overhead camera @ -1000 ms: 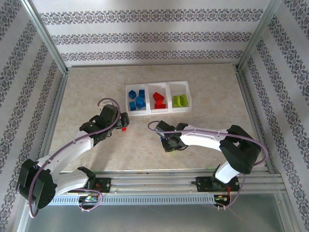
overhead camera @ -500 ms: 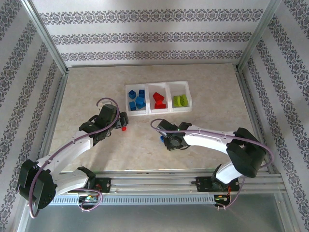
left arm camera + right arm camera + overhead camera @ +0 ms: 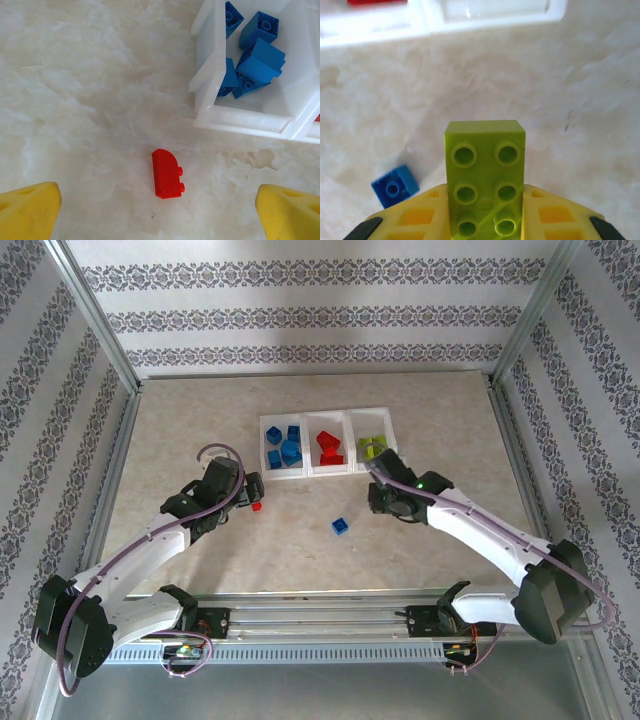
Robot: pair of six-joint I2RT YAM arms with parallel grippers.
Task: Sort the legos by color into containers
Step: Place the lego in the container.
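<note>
One green lego [image 3: 485,170], clamped in right pincer [image 3: 486,217]

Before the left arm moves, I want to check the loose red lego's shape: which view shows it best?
The left wrist view: the red lego lies whole and close, rounded end and side studs clear. The top external view gives just a small red speck by the left gripper.
</note>
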